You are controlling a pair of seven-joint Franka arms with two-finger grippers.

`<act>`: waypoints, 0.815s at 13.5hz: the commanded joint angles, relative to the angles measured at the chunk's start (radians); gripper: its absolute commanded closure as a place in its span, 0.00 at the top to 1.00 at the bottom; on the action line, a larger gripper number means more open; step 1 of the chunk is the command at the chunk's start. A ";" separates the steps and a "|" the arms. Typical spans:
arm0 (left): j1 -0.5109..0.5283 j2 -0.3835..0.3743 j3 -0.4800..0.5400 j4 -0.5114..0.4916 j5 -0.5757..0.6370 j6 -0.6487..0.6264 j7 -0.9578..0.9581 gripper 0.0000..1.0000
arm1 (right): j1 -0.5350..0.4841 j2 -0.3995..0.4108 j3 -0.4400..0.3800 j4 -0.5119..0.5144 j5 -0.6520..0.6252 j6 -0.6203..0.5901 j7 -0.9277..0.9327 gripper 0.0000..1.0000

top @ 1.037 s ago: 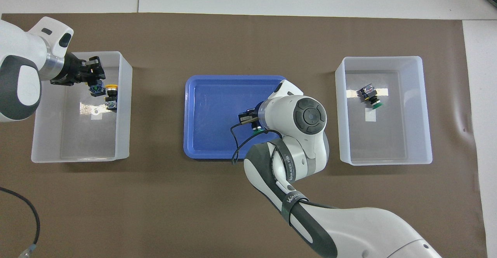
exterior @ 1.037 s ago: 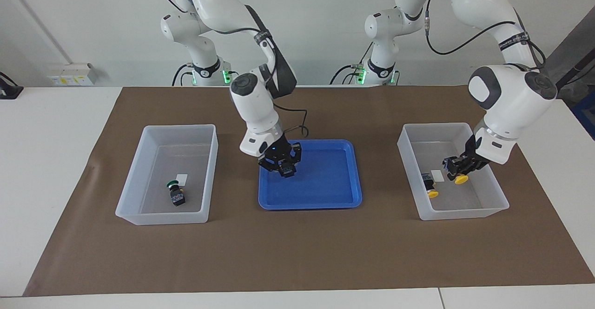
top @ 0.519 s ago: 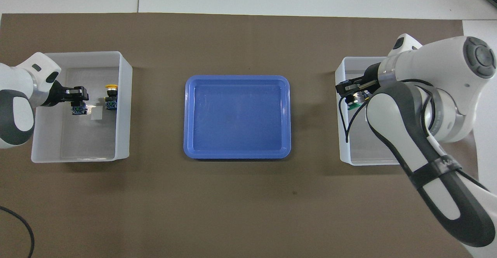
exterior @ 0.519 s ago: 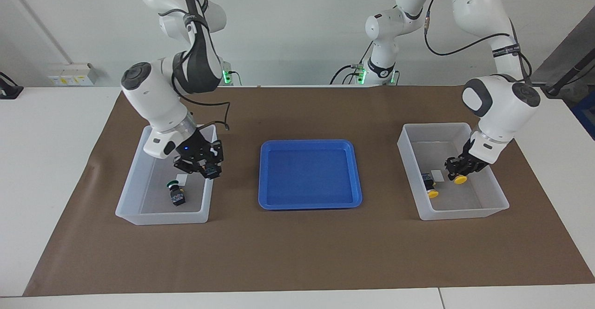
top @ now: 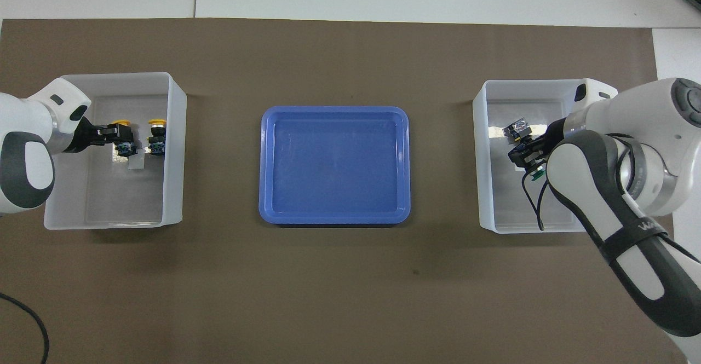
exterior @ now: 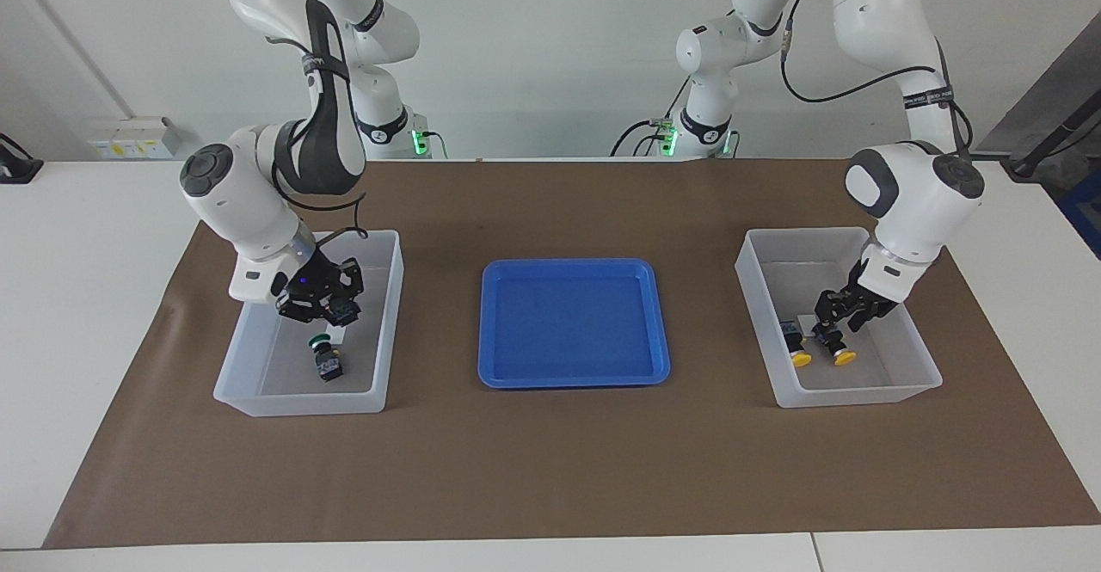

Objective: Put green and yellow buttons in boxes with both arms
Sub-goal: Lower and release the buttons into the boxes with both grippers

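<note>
My left gripper (exterior: 839, 321) is low inside the white box (exterior: 851, 393) at the left arm's end, open. Its fingers stand around a yellow button (exterior: 841, 353) that rests on the box floor. A second yellow button (exterior: 800, 357) lies beside it. In the overhead view the left gripper (top: 118, 134) and both yellow buttons (top: 156, 134) show in that box (top: 109, 223). My right gripper (exterior: 322, 310) is low in the other white box (exterior: 297, 404), shut on a green button (top: 536, 175). Another green button (exterior: 327, 361) lies on that box's floor just under it.
A blue tray (exterior: 572, 378) with nothing in it sits in the middle of the brown mat (exterior: 550, 469), between the two boxes. A small white label lies on each box floor.
The right arm carried a green button from the blue tray into its box. The left gripper lowered its yellow button to the box floor and opened.
</note>
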 commanded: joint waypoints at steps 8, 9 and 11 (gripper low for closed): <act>-0.189 -0.030 0.001 0.474 0.057 -0.723 -0.249 1.00 | -0.024 -0.036 0.015 -0.108 -0.019 0.156 -0.070 1.00; -0.216 -0.035 0.004 0.476 0.063 -0.761 -0.250 1.00 | -0.024 -0.040 0.015 -0.084 -0.019 0.150 -0.027 1.00; -0.223 -0.075 -0.004 0.494 0.057 -0.832 -0.249 1.00 | -0.009 -0.049 0.014 -0.038 -0.023 0.146 0.101 1.00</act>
